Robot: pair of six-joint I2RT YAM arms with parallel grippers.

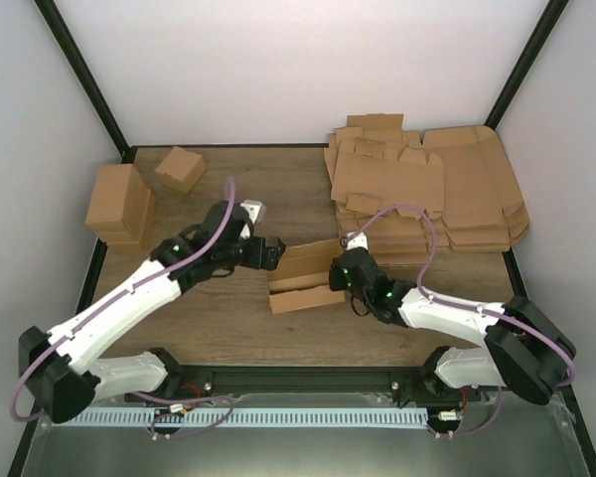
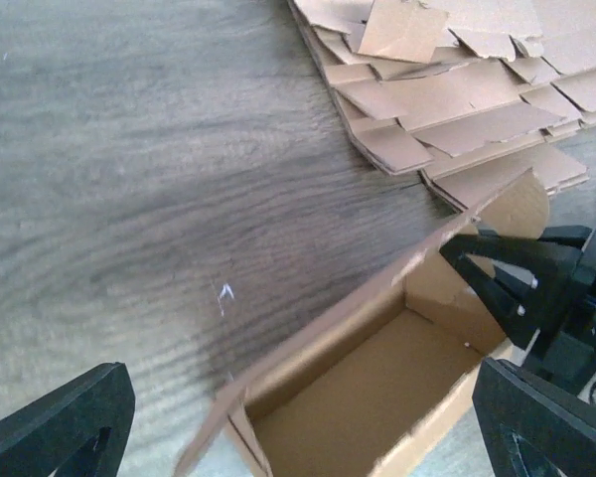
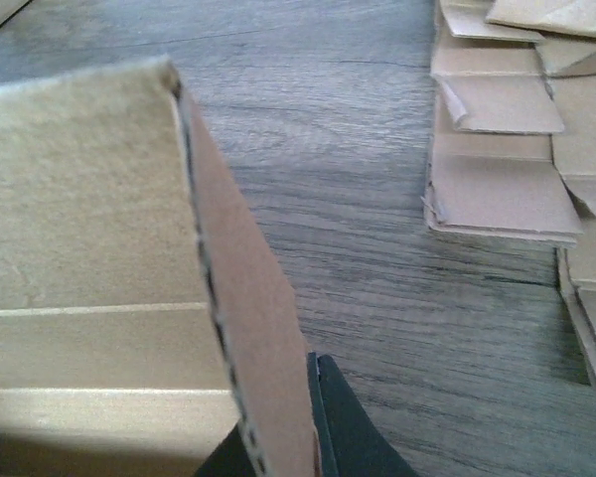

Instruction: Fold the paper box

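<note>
At mid-table, between your two arms, the paper box [image 1: 303,283] sits half-formed, a long open tray with its walls raised. Your left gripper [image 1: 270,253] hovers at its left end, fingers spread wide. Your right gripper [image 1: 340,270] is pinched tight on the box's right end wall. Flat cardboard blanks [image 1: 427,189] lie stacked at the far right.
</note>
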